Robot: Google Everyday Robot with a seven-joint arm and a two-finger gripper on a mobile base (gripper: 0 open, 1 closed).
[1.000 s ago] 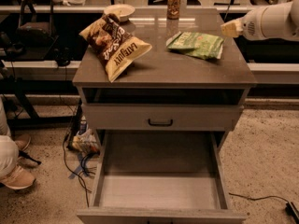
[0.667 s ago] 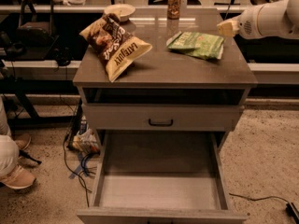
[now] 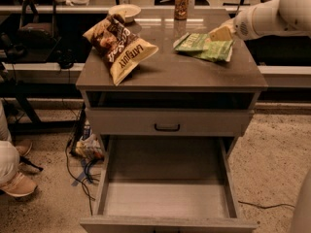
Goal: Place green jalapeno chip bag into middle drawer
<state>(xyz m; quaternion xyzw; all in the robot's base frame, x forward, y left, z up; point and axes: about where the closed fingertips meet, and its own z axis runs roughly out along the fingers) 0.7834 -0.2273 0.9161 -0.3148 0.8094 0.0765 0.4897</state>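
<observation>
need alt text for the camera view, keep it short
The arm's tool is at the far right corner of the green jalapeno chip bag, which lies flat on top of a grey cabinet. Below, the middle drawer is pulled open, its floor bare. A larger brown chip bag, a can and a bowl also sit on top.

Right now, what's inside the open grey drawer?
Only a bare floor shows in the pale grey wood-look drawer; its back hides under the cabinet. The crinkly light-green chip bag lies on top, the gripper at its edge.
</observation>
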